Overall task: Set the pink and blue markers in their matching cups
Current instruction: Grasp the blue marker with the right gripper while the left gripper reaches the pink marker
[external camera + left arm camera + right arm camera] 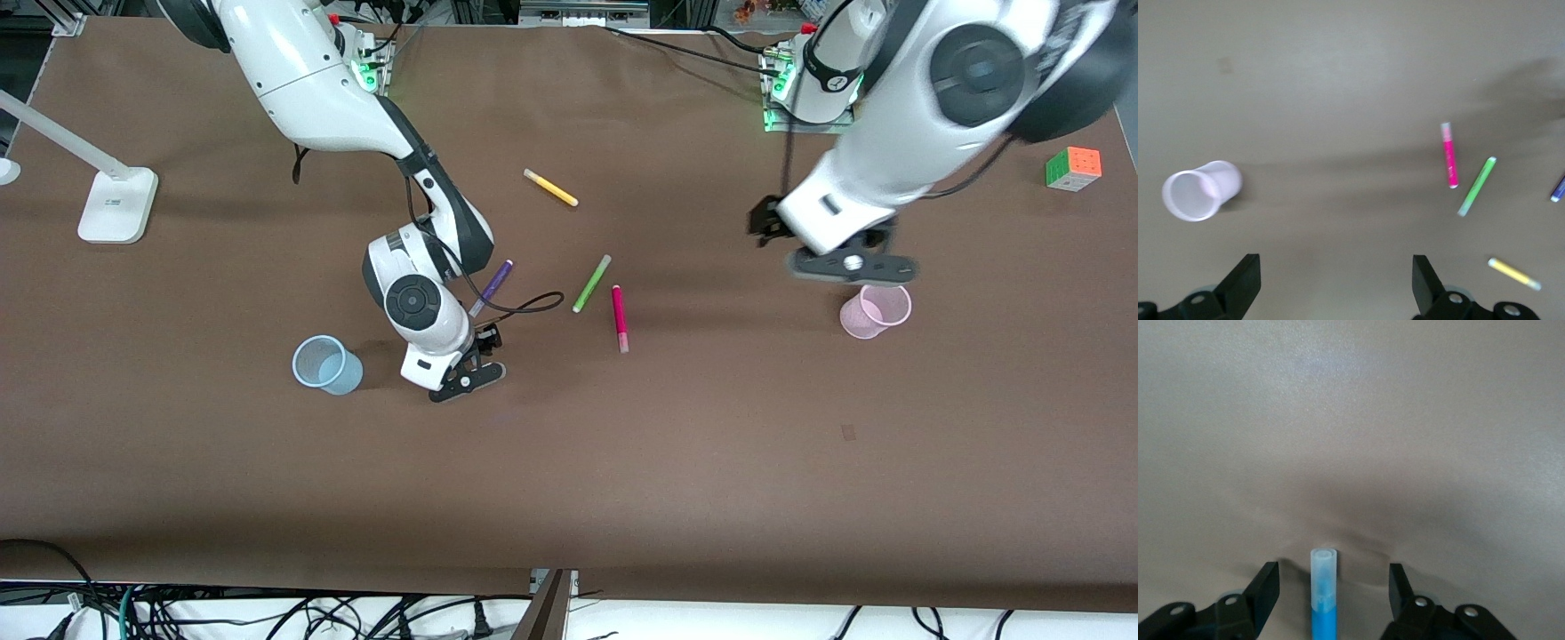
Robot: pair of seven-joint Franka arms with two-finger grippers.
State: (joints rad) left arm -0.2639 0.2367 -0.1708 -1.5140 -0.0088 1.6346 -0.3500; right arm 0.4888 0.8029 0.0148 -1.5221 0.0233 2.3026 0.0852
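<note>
Conceivably, the slim blue felt-tip marker [1324, 620], bracketed off-centre by the parted right gripper [467, 378] at three o'clock from the pale-blue plastic cup [327, 365], could be knocked askew on closing, the parted left gripper [853, 264] being in motion high above the table just beside the pale-pink plastic cup [876, 311].

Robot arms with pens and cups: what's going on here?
They are sorting markers into matching cups. The right gripper is low beside the blue cup, its fingers open around the blue marker. The left gripper hangs open and empty high up, to one side of the pink cup. The pink marker lies on the table; both cups look empty.
</note>
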